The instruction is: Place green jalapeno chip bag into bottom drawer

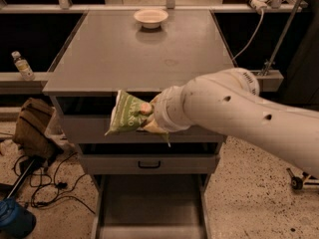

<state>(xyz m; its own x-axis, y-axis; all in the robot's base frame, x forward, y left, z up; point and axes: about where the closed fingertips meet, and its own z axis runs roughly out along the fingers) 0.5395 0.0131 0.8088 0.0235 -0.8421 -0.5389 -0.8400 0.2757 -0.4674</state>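
Note:
The green jalapeno chip bag point(127, 112) hangs in the air in front of the top drawer, just below the cabinet's front edge. My gripper point(147, 115) is shut on the bag's right side, at the end of my white arm that reaches in from the right. The bottom drawer point(149, 208) is pulled open at the foot of the cabinet, a grey tray with a bare floor, directly below the bag.
A white bowl point(150, 17) sits at the back of the grey cabinet top point(134, 54). The middle drawer point(149, 163) with a black handle is shut. A water bottle point(22, 65) stands on the left ledge. A brown bag point(33, 128), cables and a blue object point(15, 218) lie on the floor at left.

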